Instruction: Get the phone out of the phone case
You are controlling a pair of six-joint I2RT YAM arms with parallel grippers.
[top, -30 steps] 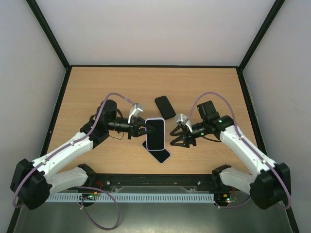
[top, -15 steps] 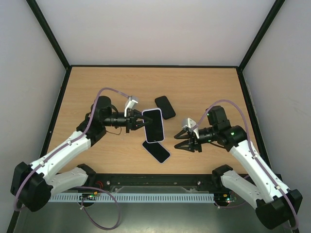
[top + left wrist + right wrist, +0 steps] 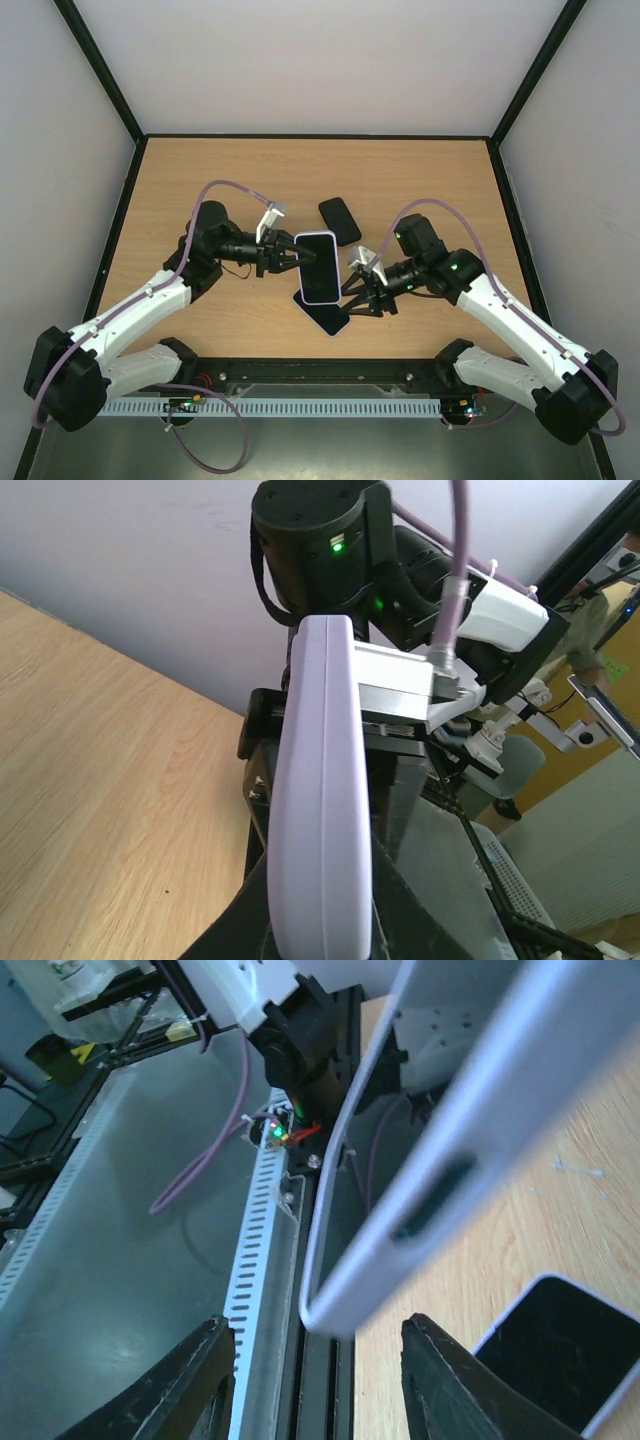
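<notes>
My left gripper (image 3: pixel 296 258) is shut on the left edge of the phone in its lavender case (image 3: pixel 319 267) and holds it above the table, screen up. In the left wrist view the case's lavender side (image 3: pixel 318 810) runs up between my fingers (image 3: pixel 215 930). My right gripper (image 3: pixel 362 294) is open, just right of the case's near right corner. In the right wrist view that corner (image 3: pixel 400 1230) hangs just beyond my right gripper (image 3: pixel 320 1380), above the gap between its spread fingers (image 3: pixel 195 1385), not touching either.
A second dark-screened, pale-rimmed phone (image 3: pixel 326 314) lies on the wooden table (image 3: pixel 200 190) under the held one; it shows at the lower right of the right wrist view (image 3: pixel 565 1350). A black phone-shaped item (image 3: pixel 340 220) lies further back. Black frame rails edge the table.
My right gripper has swung left, back up to the held phone's near right corner, still open. My left gripper has raised the phone slightly, still shut on it.
</notes>
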